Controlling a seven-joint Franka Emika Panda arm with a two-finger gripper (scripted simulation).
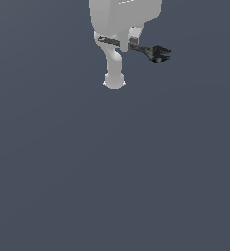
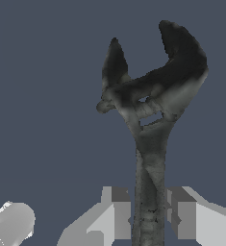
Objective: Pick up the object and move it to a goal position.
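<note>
The object (image 1: 150, 51) is a thin dark tool with a slender handle and a forked black head; it hangs in the air near the top of the exterior view, its head pointing to that view's right. In the wrist view the object (image 2: 150, 115) fills the frame, its handle running between the two grey fingers (image 2: 119, 214) that press on either side. My gripper (image 2: 150, 216) is shut on the handle. In the exterior view the gripper (image 1: 128, 45) sits under the white arm, mostly hidden by it.
The white arm (image 1: 121, 19) comes in from the top of the exterior view, with its rounded base (image 1: 114, 78) below it. A plain dark grey-blue floor (image 1: 111, 171) lies all around. A white link end (image 2: 11, 223) shows in the wrist view.
</note>
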